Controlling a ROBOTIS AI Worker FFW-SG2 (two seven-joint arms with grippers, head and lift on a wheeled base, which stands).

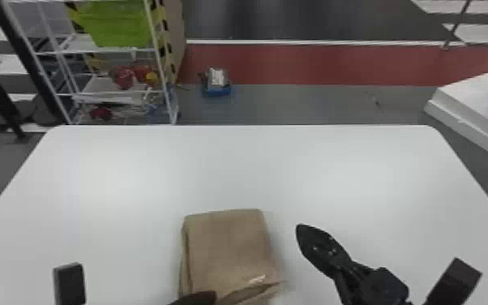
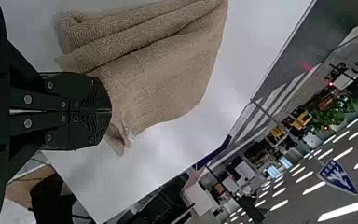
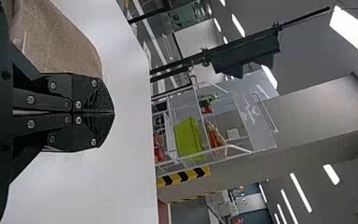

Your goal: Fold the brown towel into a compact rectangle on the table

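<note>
The brown towel (image 1: 227, 247) lies folded into a thick, roughly rectangular pad at the table's near middle, with a loose layered fold at its near right corner. At its near edge is the dark tip of my left gripper (image 1: 202, 298). My right gripper (image 1: 306, 235) is to the right of the towel, apart from it. In the left wrist view, my left gripper (image 2: 109, 112) is shut, its tips beside the towel's (image 2: 163, 74) crumpled corner; no cloth is seen between them. The right wrist view has my right gripper (image 3: 112, 113) shut and empty, with the towel (image 3: 56, 39) beyond.
The white table (image 1: 231, 170) extends behind and to both sides of the towel. Past its far left edge stands a white wire rack (image 1: 113, 50) with a green bin. A blue container (image 1: 217, 83) is on the floor behind, and a white block (image 1: 474, 105) stands off to the right.
</note>
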